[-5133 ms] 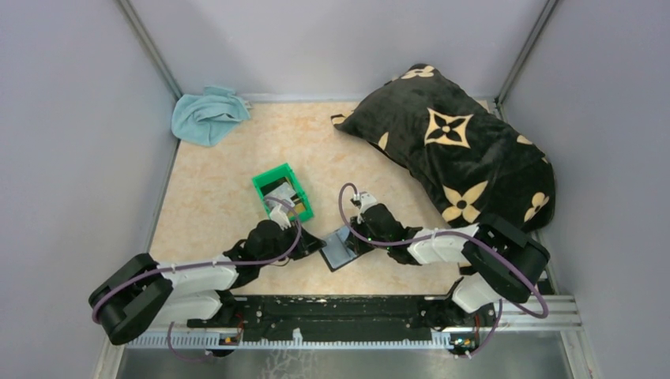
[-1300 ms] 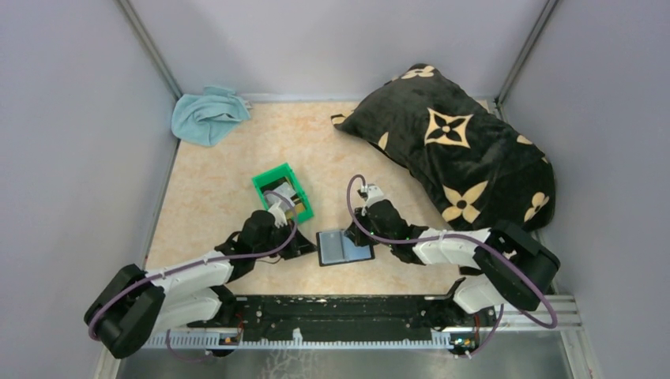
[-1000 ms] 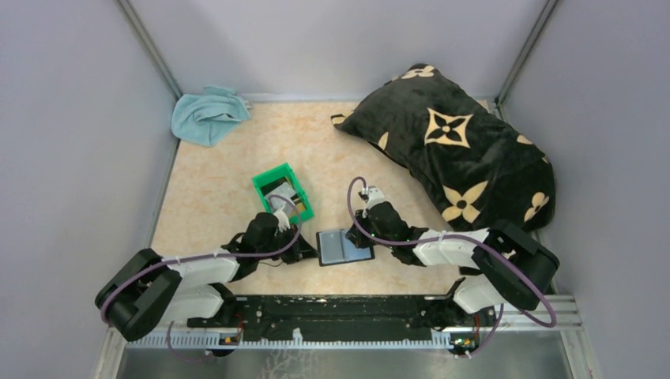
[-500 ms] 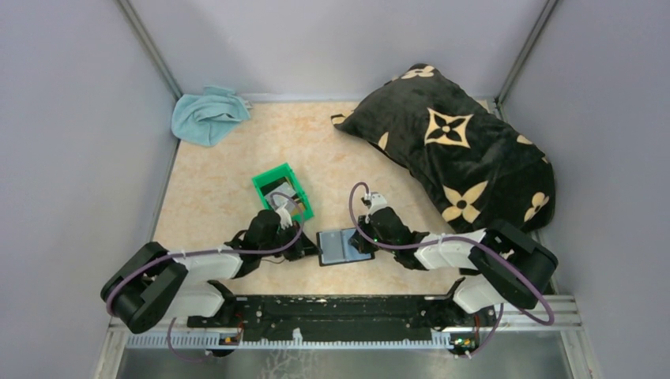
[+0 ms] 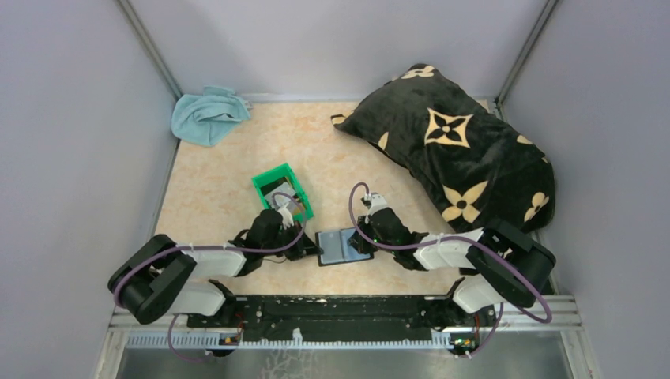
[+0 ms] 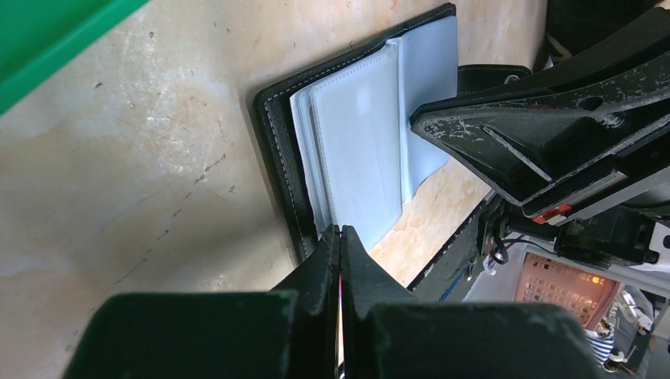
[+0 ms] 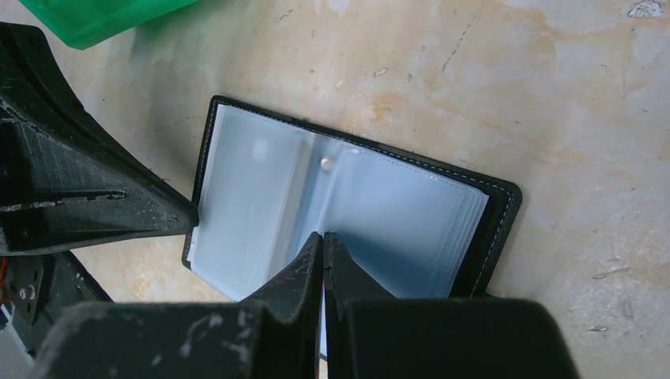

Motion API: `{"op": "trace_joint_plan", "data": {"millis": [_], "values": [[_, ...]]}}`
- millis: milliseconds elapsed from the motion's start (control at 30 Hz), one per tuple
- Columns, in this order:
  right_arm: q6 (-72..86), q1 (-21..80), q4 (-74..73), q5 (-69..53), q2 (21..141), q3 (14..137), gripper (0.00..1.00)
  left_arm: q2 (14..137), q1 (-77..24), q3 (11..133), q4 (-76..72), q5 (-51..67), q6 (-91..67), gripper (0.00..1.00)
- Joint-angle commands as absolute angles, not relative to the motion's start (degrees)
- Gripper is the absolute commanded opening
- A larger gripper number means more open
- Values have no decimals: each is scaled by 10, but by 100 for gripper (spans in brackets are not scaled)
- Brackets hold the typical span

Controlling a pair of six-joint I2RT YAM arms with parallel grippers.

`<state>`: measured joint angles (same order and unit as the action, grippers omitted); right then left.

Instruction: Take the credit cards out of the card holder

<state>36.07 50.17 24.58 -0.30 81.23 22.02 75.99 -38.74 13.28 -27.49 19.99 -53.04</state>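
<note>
Both sets of fingers closed at the open card holder [image 5: 344, 245]
It lies spread flat on the table [image 5: 221, 181], near the front edge, between my arms. My left fingers [image 6: 335, 246] are pressed together, tips at its left edge; my right fingers [image 7: 317, 251] are closed too, tips on the pale sleeves [image 7: 253, 197] by the fold. Some credit cards [image 5: 291, 204] lie in the green bin [image 5: 269, 178] just beyond

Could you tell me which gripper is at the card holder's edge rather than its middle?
The left gripper, shut at the card holder's edge; the right gripper is over its middle.
</note>
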Motion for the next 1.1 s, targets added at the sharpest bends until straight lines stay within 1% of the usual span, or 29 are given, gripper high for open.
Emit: {"op": "trace_joint_plan", "data": {"millis": [0,300,433,600,867,1067], "values": [[366,509,271,-7,820,209,0,774,-383,140,-312,202,-530,0],[369,510,274,-8,817,206,0,794,-383,138,-318,208,-528,0],[370,509,278,-10,821,206,0,792,-383,138,-313,208,-521,12],[372,509,284,-12,825,205,0,813,-384,137,-359,229,-535,17],[376,509,289,-13,828,201,0,873,-384,134,-472,260,-580,18],[377,509,291,-15,830,199,0,879,-384,135,-502,261,-592,18]]}}
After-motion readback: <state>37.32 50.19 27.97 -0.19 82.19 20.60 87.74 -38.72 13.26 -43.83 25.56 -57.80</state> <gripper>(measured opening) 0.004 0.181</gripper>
